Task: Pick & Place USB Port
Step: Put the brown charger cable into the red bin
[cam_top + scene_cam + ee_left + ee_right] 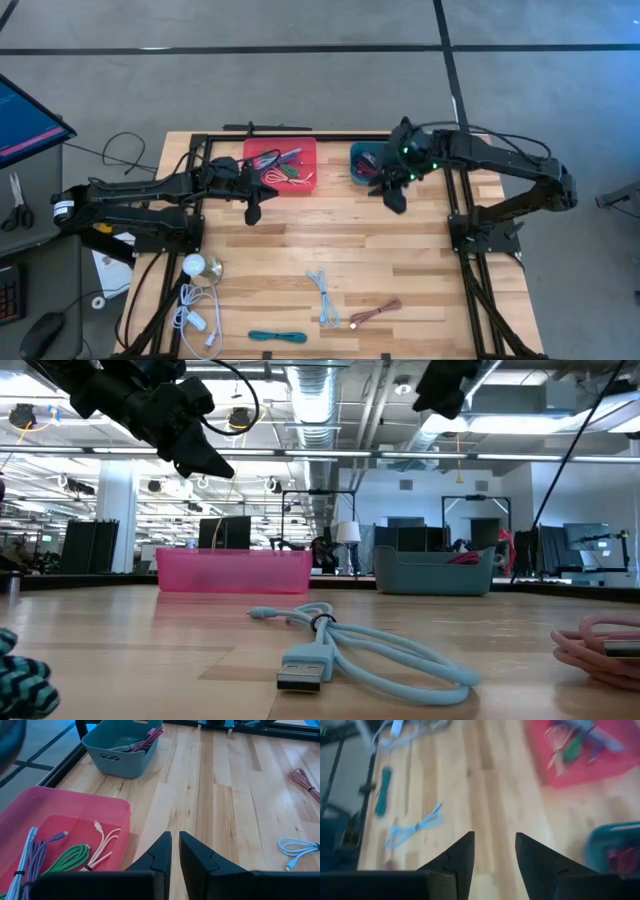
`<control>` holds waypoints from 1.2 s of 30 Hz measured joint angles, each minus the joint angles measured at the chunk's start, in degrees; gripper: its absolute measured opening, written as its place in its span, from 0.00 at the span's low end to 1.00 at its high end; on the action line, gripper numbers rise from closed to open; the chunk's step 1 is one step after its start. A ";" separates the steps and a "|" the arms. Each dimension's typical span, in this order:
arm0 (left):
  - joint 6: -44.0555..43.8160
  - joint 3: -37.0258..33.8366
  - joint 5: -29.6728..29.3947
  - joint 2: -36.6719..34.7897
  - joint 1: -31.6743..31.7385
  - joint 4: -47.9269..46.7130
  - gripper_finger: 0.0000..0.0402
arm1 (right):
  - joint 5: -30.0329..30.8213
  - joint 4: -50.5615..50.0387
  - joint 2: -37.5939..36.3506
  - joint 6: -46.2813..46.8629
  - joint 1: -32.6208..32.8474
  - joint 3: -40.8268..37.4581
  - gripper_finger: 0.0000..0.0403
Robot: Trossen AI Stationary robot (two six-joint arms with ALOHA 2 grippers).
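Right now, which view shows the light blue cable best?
The low view: the light blue cable lies close up, USB plug facing the camera. The high view shows it small, the left wrist view only a loop at the edge, the right wrist view a blurred shape.

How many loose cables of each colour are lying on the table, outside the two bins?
White cable: 1
Light blue cable: 1
Pink cable: 1
Teal cable: 1
Total: 4
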 joint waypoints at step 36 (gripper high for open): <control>0.08 0.00 0.01 0.31 0.00 -0.09 0.09 | 1.40 -10.28 25.66 19.38 33.98 -0.04 0.50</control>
